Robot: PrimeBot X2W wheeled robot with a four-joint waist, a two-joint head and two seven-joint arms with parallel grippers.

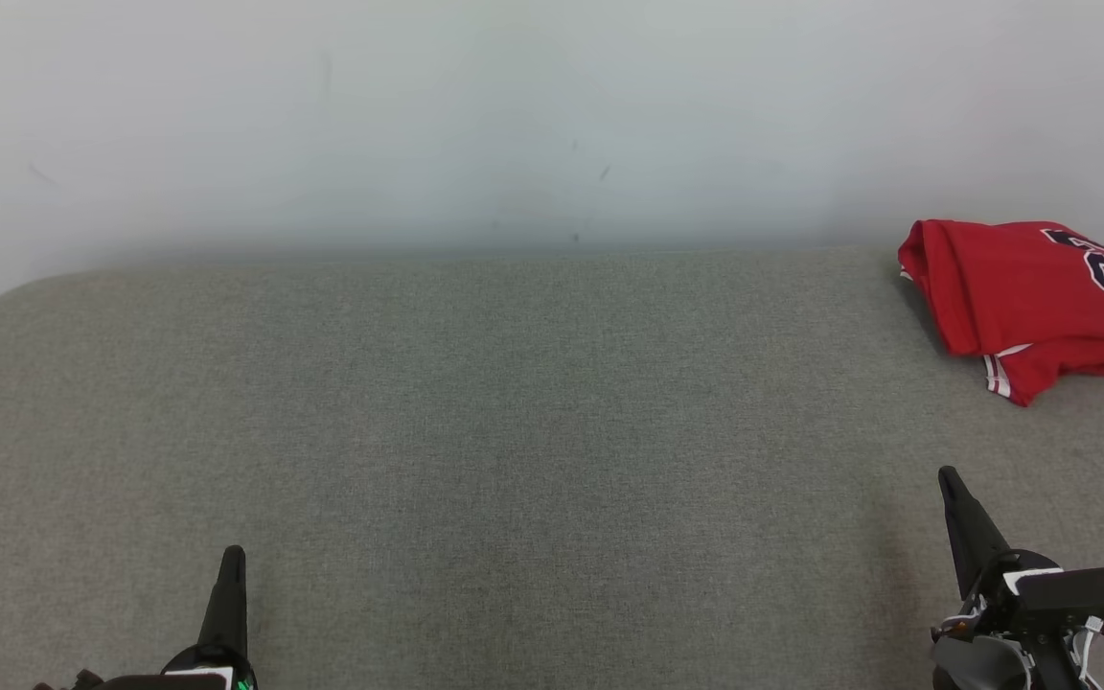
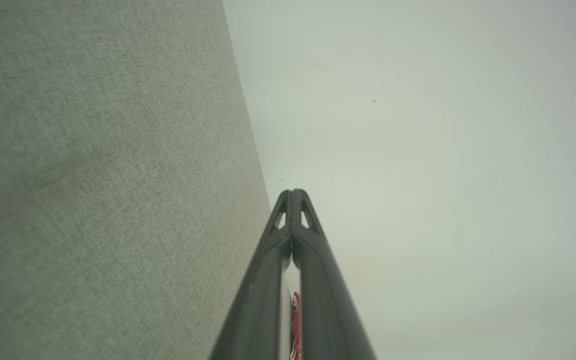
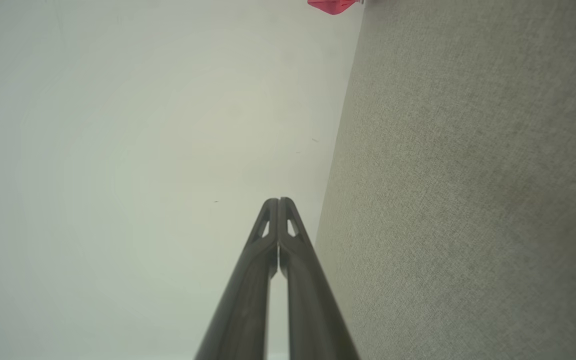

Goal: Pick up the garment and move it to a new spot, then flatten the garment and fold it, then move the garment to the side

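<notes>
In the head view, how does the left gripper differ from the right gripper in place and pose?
The left gripper sits at the lower left, far from the red jersey; the right gripper sits at the lower right, nearer the jersey. The left gripper points almost straight up the view; the right gripper leans leftward. Both are shut and empty.

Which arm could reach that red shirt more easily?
Probably the right. The right gripper sits on the same side of the grey surface as the red shirt; the left gripper rests far across. Both are shut, empty.
</notes>
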